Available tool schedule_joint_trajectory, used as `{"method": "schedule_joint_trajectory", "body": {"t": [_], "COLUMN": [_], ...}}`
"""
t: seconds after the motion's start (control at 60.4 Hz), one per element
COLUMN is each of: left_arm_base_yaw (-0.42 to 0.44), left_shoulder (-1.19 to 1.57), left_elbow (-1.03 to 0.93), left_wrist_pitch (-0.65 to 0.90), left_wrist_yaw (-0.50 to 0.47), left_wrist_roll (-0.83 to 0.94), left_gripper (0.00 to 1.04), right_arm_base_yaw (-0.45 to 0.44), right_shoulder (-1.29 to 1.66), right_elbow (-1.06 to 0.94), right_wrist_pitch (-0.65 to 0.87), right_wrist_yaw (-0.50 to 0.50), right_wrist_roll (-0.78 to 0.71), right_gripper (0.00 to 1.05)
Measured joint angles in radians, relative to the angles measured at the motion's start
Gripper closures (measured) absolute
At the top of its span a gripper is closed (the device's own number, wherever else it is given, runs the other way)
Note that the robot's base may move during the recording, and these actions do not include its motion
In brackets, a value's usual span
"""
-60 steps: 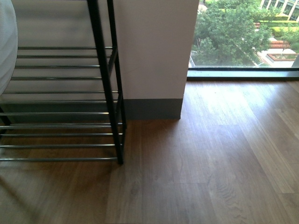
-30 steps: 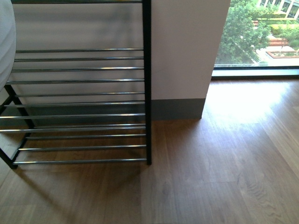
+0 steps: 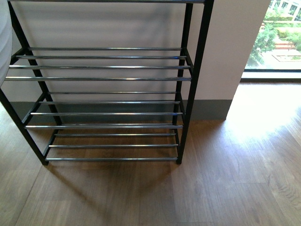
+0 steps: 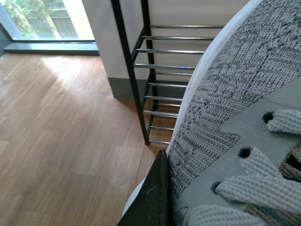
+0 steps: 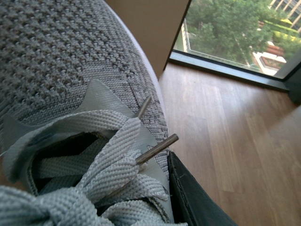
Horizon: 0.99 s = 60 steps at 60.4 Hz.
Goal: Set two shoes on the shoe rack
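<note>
The shoe rack point(image 3: 108, 77), a black frame with tiers of thin silver bars, stands against the wall in the middle of the front view, with no shoe on the tiers that show. Neither arm appears there; a pale rounded shape point(image 3: 4, 42) pokes in at the left edge. In the left wrist view my left gripper point(image 4: 164, 188) is shut on a grey sneaker point(image 4: 235, 84), one black finger point(image 4: 150, 202) pressed against its side, with the rack's end point(image 4: 162, 66) beyond the toe. My right gripper point(image 5: 171, 188) is shut on the other grey sneaker point(image 5: 56, 56), whose pale laces point(image 5: 108, 141) fill that view.
Wooden floor point(image 3: 225, 179) stretches in front of the rack and to its right. A grey skirting board point(image 3: 207, 109) runs along the wall's foot. A floor-level window point(image 3: 275, 37) with trees outside is at the far right.
The front view has swung left: the rack slid from the left edge to the middle and now shows both ends, and the window moved off toward the right edge.
</note>
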Motion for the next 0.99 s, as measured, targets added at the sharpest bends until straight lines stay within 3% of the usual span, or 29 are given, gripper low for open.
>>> {"method": "schedule_joint_trajectory", "body": {"t": [0.993], "left_arm_base_yaw": [-0.004], "left_shoulder": [-0.001], "left_elbow": [-0.002], "left_wrist_pitch": [0.0], "left_wrist_yaw": [0.017], "left_wrist_roll": [0.0], "left_gripper": [1.03], "right_arm_base_yaw": [0.001], "right_shoulder": [0.001], "right_elbow": [0.0], "right_wrist_pitch": [0.0], "right_wrist_yaw": [0.016], "right_wrist_roll": [0.002], "right_gripper": [1.03]}}
